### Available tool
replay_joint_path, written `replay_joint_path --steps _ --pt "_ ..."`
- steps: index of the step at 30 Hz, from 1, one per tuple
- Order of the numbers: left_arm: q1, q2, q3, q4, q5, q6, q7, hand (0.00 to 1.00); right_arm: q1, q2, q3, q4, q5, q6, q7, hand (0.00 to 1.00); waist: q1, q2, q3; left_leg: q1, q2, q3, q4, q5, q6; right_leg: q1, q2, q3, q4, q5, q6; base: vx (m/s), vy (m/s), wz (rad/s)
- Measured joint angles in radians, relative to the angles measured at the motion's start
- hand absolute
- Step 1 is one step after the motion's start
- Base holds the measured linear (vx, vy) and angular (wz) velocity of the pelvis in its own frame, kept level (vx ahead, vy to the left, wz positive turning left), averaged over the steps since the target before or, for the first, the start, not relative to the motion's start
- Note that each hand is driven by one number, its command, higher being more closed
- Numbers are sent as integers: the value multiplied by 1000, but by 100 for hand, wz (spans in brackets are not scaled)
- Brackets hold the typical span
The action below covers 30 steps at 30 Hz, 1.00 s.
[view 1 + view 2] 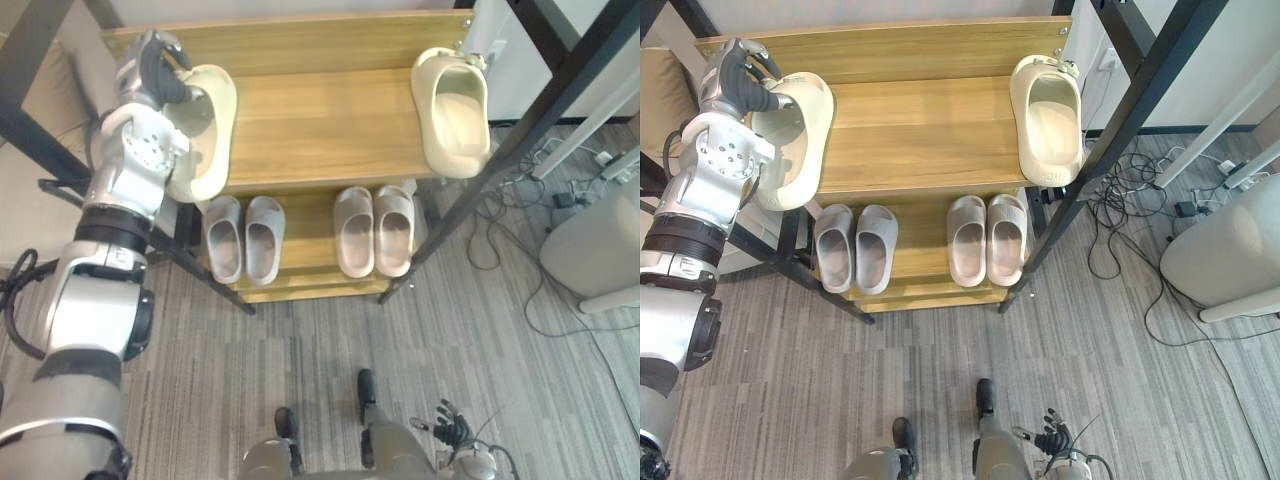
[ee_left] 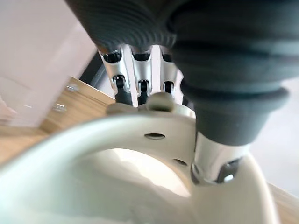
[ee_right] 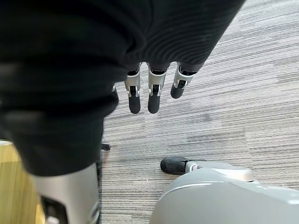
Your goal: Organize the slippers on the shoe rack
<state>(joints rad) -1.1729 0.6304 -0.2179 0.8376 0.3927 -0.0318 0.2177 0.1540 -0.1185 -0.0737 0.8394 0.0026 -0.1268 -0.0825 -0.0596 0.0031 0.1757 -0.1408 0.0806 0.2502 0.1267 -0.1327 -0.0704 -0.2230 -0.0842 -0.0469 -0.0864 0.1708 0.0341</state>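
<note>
Right hand (image 1: 452, 430) hangs slack, low over the floor (image 1: 300, 360) in front of the rack (image 1: 320, 120). On the rack's lower shelf, grey pairs (image 1: 264, 240) sit side by side, toes in. Up top, there's wide bare wood mid-rack. Right slipper (image 1: 455, 110) lies front to back along the rack's right edge. Left hand (image 1: 155, 75) clamps the far end of the left slipper (image 1: 218, 110), which also lies front to back, overhanging the rack's front-left corner.

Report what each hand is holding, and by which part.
The left hand grips the cream slipper by the rim at its far end, on the top shelf. The right hand hangs open over the floor, holding nothing.
</note>
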Motion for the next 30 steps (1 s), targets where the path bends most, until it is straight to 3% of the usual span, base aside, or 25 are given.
replay_joint_path --steps 11,24,30 --pt "-21 -32 -9 -3 0 0 5 100 0 0 -1 3 0 2 0 0 -5 -1 0 6 -4 4 0 0 1 -1 -2 5 9 0 1 2 2 -1" --pt "-33 -123 -71 -25 -2 0 45 100 -14 15 -28 6 19 19 -10 0 -25 -5 -3 19 -10 55 -2 -4 5 -17 -2 60 9 13 10 -17 13 -11" --pt "-71 -217 -99 -38 -2 0 63 100 -14 42 -70 -27 20 19 -25 0 -32 -6 -4 -2 4 95 55 -42 11 -33 2 85 11 20 17 -10 25 -16"
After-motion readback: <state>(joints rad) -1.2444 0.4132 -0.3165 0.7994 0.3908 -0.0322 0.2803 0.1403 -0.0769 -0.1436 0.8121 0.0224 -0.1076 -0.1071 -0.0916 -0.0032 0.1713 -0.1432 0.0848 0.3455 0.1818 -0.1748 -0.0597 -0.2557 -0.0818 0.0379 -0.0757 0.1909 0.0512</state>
